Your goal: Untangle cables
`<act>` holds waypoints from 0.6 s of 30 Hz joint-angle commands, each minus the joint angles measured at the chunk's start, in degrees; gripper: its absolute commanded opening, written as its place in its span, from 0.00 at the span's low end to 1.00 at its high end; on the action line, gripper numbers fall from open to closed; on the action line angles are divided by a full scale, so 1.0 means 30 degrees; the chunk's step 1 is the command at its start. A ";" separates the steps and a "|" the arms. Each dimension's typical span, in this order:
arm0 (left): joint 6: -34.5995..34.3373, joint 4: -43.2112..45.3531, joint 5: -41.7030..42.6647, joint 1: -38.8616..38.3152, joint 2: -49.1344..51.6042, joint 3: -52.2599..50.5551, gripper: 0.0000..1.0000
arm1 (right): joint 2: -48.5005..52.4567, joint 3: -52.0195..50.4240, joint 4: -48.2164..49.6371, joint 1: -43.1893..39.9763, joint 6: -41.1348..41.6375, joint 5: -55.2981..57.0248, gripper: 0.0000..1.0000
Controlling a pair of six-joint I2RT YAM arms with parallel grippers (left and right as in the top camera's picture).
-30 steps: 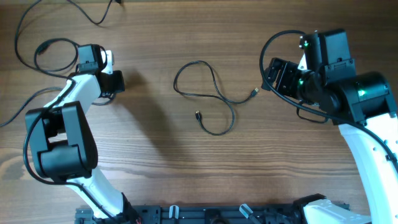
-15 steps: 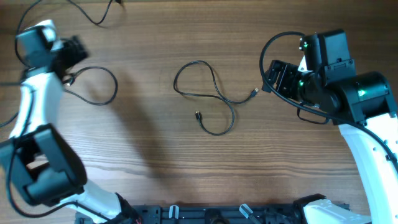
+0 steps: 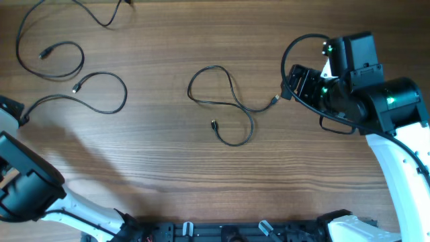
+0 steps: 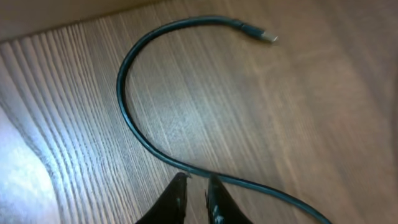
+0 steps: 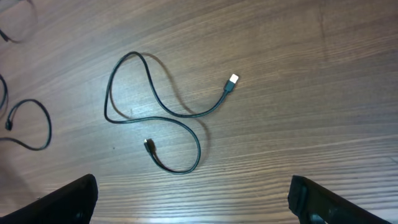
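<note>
A thin black cable (image 3: 232,101) lies in loose loops at the table's middle, its plug ends apart; it also shows in the right wrist view (image 5: 155,102). My right gripper (image 3: 293,81) is open and empty just right of its silver plug (image 5: 232,79). At the left lie three more cables: one along the top edge (image 3: 101,22), a small loop (image 3: 64,74), and a long one (image 3: 111,111) that runs to the left edge. My left gripper (image 4: 198,182) is at that edge, its fingers nearly together with this cable (image 4: 127,121) at their tips.
The wooden table's left edge (image 4: 37,28) is close to my left gripper. The right arm's thick black cable (image 3: 289,50) arcs above its wrist. A black rail (image 3: 222,232) runs along the front edge.
My left arm has swung from the upper left out to the far left edge, but the long cable has stayed where it lay. The right arm and the middle cable have not moved.
</note>
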 commanded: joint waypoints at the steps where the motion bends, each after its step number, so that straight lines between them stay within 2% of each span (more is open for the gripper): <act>1: 0.0036 0.0998 -0.0503 0.0364 0.0437 0.0124 0.32 | 0.0168 -0.0124 -0.0051 -0.0058 0.0291 -0.0248 1.00; 2: 0.0036 0.1202 -0.0495 0.0459 0.0459 0.0124 0.43 | 0.0168 -0.0124 -0.0044 -0.0058 0.0299 -0.0248 1.00; 3: 0.0029 0.1260 -0.0495 0.0561 0.0546 0.0124 0.61 | 0.0168 -0.0124 -0.0022 -0.0058 0.0306 -0.0248 1.00; 4: -0.0095 0.1355 -0.0466 0.0699 0.0780 0.0124 1.00 | 0.0168 -0.0124 -0.0007 -0.0058 0.0379 -0.0248 1.00; 15: -0.0168 0.2222 0.0211 0.1260 0.2885 0.0117 1.00 | 0.0204 -0.0124 -0.0015 -0.0058 0.0801 -0.0248 1.00; 18: -0.0168 0.2433 0.0554 0.1260 0.2951 0.0117 0.97 | 0.0299 -0.0124 -0.0036 -0.0058 0.0801 -0.0262 1.00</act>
